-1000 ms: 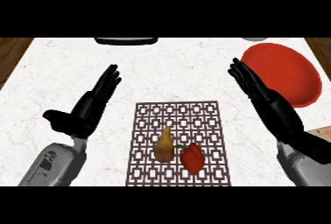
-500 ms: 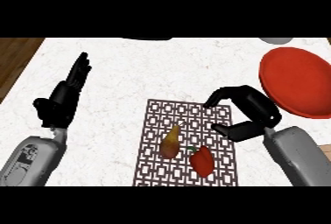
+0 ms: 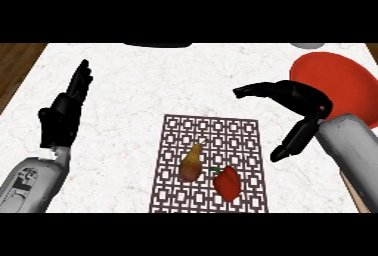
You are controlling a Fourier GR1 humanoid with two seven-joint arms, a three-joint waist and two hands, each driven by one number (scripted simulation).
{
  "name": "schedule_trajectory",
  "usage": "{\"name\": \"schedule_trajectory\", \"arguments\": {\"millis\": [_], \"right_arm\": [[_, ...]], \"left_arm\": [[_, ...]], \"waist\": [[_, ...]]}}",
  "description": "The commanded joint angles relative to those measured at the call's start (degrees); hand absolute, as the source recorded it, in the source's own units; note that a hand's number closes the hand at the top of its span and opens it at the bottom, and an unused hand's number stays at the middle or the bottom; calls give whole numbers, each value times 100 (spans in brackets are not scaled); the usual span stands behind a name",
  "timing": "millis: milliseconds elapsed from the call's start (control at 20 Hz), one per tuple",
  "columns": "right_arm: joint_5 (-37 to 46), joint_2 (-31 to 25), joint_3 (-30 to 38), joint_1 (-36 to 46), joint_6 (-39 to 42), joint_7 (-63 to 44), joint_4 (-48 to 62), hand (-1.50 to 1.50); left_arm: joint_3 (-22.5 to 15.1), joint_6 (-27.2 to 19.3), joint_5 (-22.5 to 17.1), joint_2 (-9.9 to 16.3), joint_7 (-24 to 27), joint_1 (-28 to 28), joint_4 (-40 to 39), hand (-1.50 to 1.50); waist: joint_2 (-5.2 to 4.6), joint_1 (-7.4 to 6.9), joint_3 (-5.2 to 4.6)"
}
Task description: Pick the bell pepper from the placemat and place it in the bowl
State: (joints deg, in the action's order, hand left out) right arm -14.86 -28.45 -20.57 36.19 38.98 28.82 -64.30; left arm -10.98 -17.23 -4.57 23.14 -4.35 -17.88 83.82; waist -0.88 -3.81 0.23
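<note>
1. The bell pepper [image 3: 227, 183] is red and lies on the placemat [image 3: 221, 135], near the placemat's near right corner. Nothing touches it, so it is not picked yet.
2. Just to the left of it, on the same mat, lies a yellow-brown fruit, maybe a pear [image 3: 190, 163]. The two are very close, perhaps touching. In my judgement this closeness makes the grasp delicate, because the fingers need room on the pepper's left side.
3. The right hand [image 3: 299, 107] is in the air over the counter [image 3: 133, 90], beside the mat's far right corner. Its fingers and thumb are curved like a claw with a wide gap between them, and they grasp nothing. I think this shape is made ready for closing around the pepper from above.
4. The left hand [image 3: 65, 112] rests near the counter's left edge, released, with the fingers straight and pointing away. It seems to stay out of the way, since it is well apart from the mat.
5. The red bowl [image 3: 336, 85] stands at the counter's far right corner, near the right hand, so the carrying path should be short.
6. No brand, label or writing can be read anywhere. The mat has only a lattice pattern.
</note>
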Motion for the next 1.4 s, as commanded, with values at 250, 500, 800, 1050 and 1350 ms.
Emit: {"name": "schedule_trajectory", "arguments": {"millis": [250,500,800,1050,1350], "right_arm": [[1613,-332,-900,1229,386,574,-149,-150],[2389,-55,-1692,1514,166,410,-450,-150],[2578,103,-2167,1452,393,274,-756,-150],[3006,74,-2483,1446,420,129,-980,-150],[3973,241,-3097,1182,-31,-200,-1049,-150]], "left_arm": [[-68,-261,245,-111,-98,314,285,0],[41,-157,189,-61,-398,120,354,0],[250,-77,218,91,-381,470,471,0],[347,-26,261,64,-494,429,625,0],[476,128,337,61,-442,304,445,0]], "waist": [[54,65,-17],[61,165,-21],[90,282,-25],[93,319,-23],[90,357,-23]]}}
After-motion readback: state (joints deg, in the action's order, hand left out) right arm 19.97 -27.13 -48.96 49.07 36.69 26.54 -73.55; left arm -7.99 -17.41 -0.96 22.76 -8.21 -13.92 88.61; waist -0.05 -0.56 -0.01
